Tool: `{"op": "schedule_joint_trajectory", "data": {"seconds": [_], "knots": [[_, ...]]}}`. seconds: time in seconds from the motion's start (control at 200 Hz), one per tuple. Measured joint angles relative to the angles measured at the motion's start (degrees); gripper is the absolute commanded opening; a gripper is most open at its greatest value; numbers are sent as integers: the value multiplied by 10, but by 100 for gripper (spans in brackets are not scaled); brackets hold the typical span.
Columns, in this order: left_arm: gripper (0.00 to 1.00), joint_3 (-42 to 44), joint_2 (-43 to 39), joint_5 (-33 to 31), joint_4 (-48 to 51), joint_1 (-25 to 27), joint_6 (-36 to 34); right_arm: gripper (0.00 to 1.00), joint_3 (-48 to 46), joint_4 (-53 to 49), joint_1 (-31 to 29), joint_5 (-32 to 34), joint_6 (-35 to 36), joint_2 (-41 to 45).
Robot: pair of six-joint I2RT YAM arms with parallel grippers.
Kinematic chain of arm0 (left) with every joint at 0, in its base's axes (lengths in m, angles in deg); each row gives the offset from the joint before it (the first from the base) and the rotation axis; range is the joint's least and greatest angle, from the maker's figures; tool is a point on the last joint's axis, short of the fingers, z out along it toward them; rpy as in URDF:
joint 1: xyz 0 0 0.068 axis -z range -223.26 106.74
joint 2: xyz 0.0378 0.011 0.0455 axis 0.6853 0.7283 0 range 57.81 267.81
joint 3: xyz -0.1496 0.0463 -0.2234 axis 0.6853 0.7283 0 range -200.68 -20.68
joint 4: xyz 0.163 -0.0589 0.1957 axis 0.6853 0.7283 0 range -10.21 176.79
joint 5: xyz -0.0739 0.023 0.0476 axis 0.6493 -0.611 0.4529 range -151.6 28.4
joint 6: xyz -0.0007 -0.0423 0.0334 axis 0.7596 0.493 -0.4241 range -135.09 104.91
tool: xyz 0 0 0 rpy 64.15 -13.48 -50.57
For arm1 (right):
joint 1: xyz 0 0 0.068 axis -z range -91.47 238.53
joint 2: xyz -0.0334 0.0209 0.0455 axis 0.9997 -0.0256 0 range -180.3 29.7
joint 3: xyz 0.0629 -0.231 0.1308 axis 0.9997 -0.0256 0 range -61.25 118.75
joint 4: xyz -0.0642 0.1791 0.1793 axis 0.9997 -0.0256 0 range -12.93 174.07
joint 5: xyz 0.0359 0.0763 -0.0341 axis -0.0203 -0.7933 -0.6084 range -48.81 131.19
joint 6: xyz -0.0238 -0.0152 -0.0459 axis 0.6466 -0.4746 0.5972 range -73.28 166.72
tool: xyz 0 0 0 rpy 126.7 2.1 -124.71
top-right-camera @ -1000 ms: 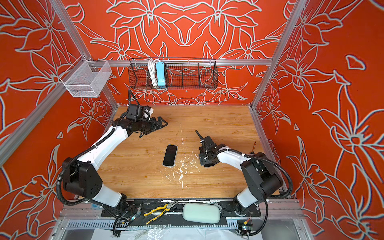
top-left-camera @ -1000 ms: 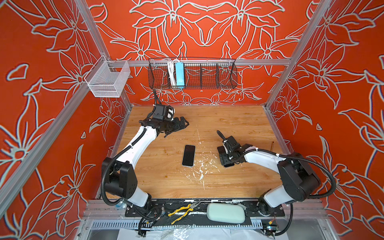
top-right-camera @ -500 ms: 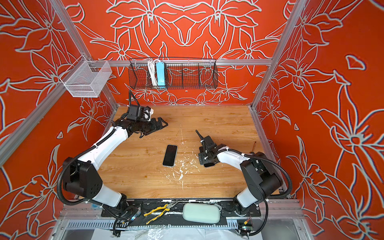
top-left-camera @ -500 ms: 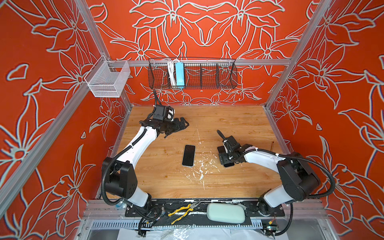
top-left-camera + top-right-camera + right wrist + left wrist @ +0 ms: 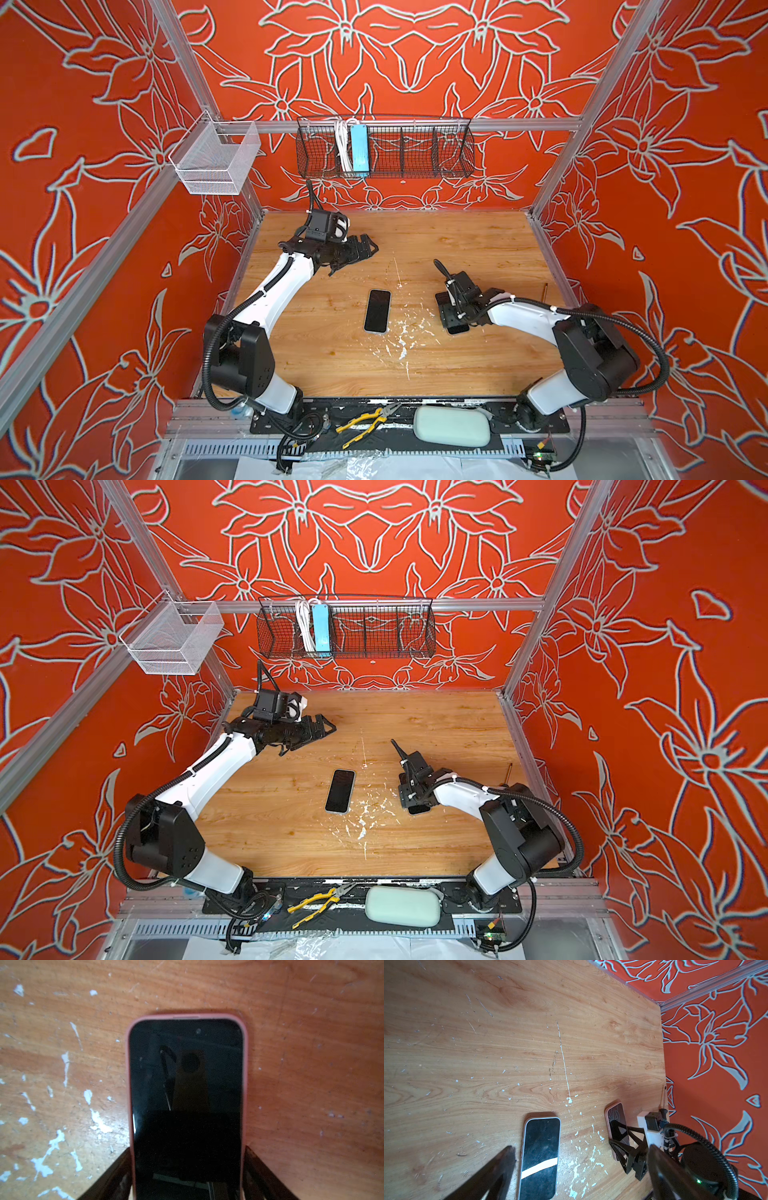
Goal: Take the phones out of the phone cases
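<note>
On the wooden table [image 5: 465, 237]: two phones, one pink phone case, two arms. On the front rail, one pair of yellow-handled pliers [image 5: 370, 419]

Second phone [image 5: 377, 311] lies alone mid-table, screen up, clear of both grippers. Pink phone case [image 5: 245, 1084] lies flat to its right, apart from it, with the phone [image 5: 187, 1076] seated inside, dark screen up

Left arm stretches to the far-left part of the table. Left gripper [image 5: 360, 252] hangs above the wood with its jaws spread wide and nothing between them, tips aimed toward the middle

Right arm comes in from the right side, wrist bent down over the case. Right gripper [image 5: 188, 1151] straddles one end of the case, one finger against each long edge, a pinch across its width. How firm, cannot tell

Case's long axis runs near-to-far in both top views, roughly parallel to the second phone. Both its ends show from under the gripper there
</note>
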Motion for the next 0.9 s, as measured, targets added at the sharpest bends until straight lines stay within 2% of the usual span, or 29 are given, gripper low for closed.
{"op": "schedule_joint_trajectory", "data": {"seconds": [0.661,0.901], "knots": [[97,22,-1,-2,-6,0,-1,61,-1,-2,0,-8,6,4],[97,37,-11,-23,-11,19,34,56,-1,-2,1,-12,7,4]]}}
